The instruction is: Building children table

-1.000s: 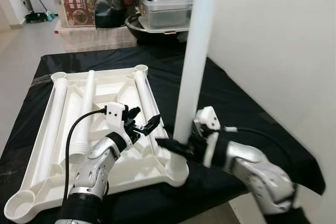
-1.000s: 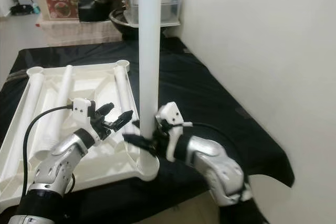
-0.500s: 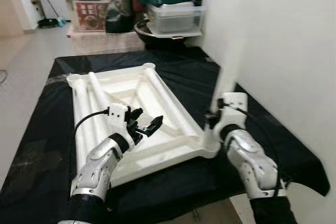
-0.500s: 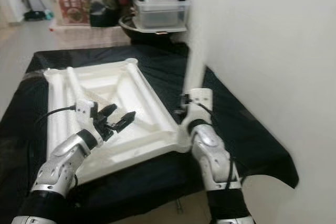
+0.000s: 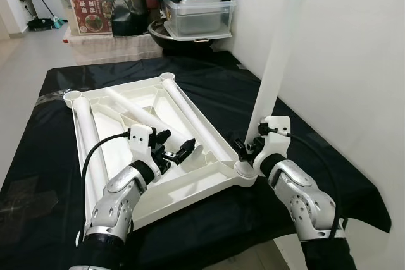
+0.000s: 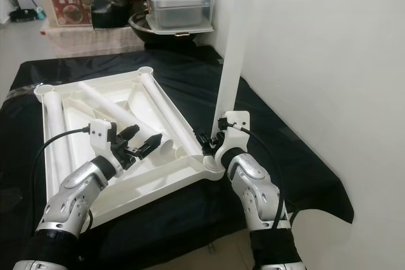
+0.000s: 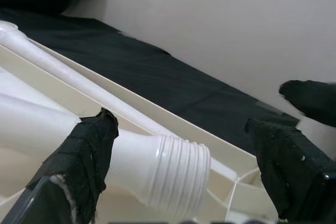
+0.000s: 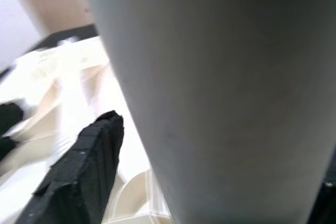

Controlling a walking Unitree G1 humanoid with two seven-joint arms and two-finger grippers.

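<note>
White plastic everywhere: the upturned table top (image 5: 190, 184) lies on the black cloth (image 5: 297, 124), three loose legs (image 5: 152, 121) resting inside it, and the right gripper (image 5: 248, 148) is clamped round the foot of a fourth leg (image 5: 275, 61) standing upright, slightly tilted, at the top's near right corner socket (image 5: 245, 170). Over on the left, the left gripper (image 5: 174, 150) hovers with fingers (image 7: 86, 153) spread wide, holding nothing, just at the threaded end of a loose leg.
</note>
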